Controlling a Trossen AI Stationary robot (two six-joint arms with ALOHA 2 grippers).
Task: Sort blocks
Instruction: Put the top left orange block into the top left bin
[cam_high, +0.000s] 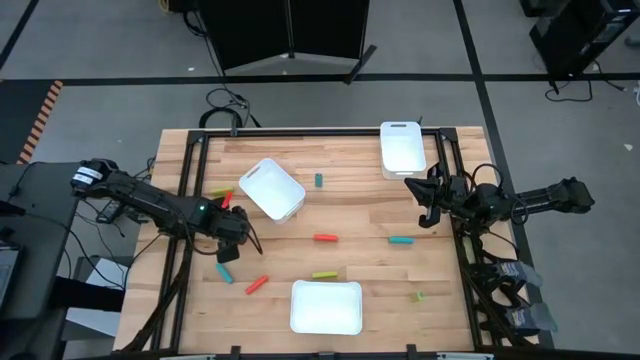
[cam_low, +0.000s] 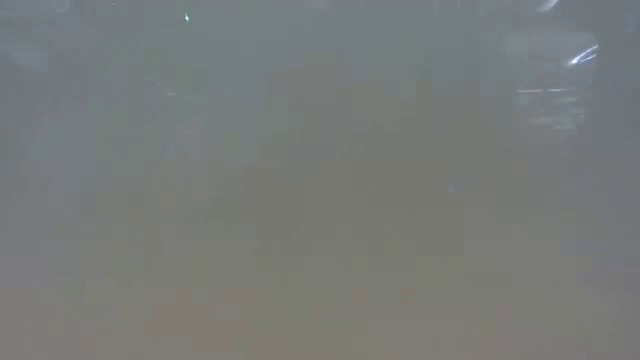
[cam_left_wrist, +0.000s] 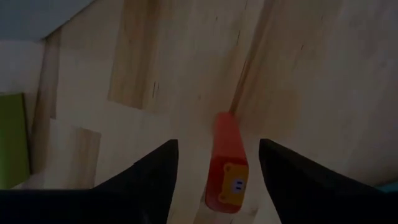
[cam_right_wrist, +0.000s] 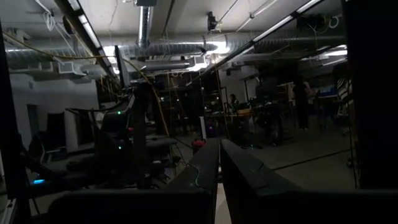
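My left gripper (cam_high: 235, 238) is low over the table's left part, near the tilted white tray (cam_high: 271, 188). In the left wrist view the gripper (cam_left_wrist: 217, 149) is open, and a red-orange block (cam_left_wrist: 227, 163) with a yellow end face stands on end on the wood between the fingers, a gap showing on each side. Other blocks lie flat on the table: red (cam_high: 325, 238), (cam_high: 256, 285), teal (cam_high: 401, 241), (cam_high: 319, 180), (cam_high: 225, 272), yellow-green (cam_high: 324, 274), (cam_high: 220, 193). My right gripper (cam_high: 425, 200) hovers at the table's right side, shut and holding nothing (cam_right_wrist: 219, 152).
One white tray (cam_high: 402, 147) sits at the far right and another (cam_high: 326, 306) at the near edge. A small green block (cam_high: 420, 296) lies near the right side. A white tray edge (cam_left_wrist: 18, 62) and a green block (cam_left_wrist: 12, 137) lie beside my left gripper. The low view shows nothing clear.
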